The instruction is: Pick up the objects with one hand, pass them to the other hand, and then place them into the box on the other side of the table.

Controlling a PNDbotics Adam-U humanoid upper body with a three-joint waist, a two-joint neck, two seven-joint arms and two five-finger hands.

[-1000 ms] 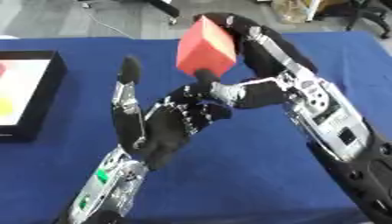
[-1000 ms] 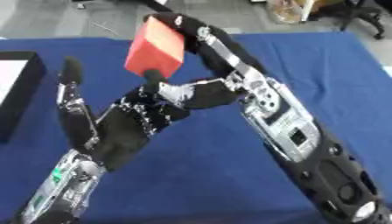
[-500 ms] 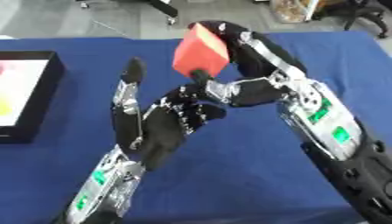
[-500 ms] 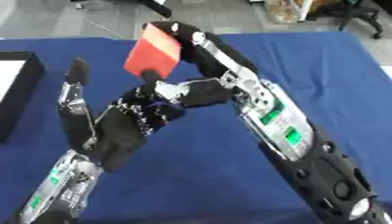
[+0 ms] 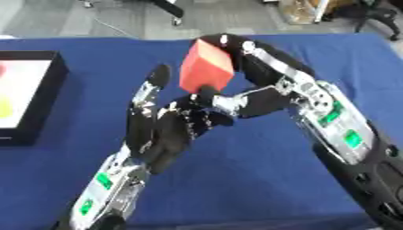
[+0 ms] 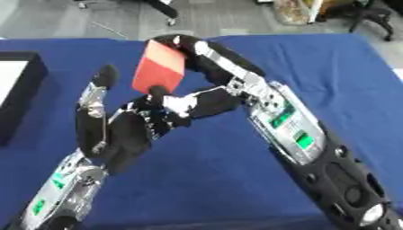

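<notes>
Presently the red block (image 5: 206, 72) is held clear above the blue tablecloth (image 5: 260, 179), pinched between the thumb and curled fingers of the right hand (image 5: 236, 90), which reaches in from the right and grips the block from its right and lower sides. The block is tilted, one corner uppermost.

Directly below and left of the block stands the left hand (image 5: 169, 130), palm turned toward it, fingers spread and mostly straight, one long finger rising just beside the block's left face. That finger does not touch the block. The left hand holds nothing.

Assessment: the handover is in progress but not complete; the block's lower left side is the face presented to the receiving palm, so the left fingers would need to close on it before the right releases.

At the left edge of the table lies the black-walled box (image 5: 47, 99), white inside, with a yellow item and a trace of red already in it. It lies well apart from both hands, on the left hand's side.
</notes>
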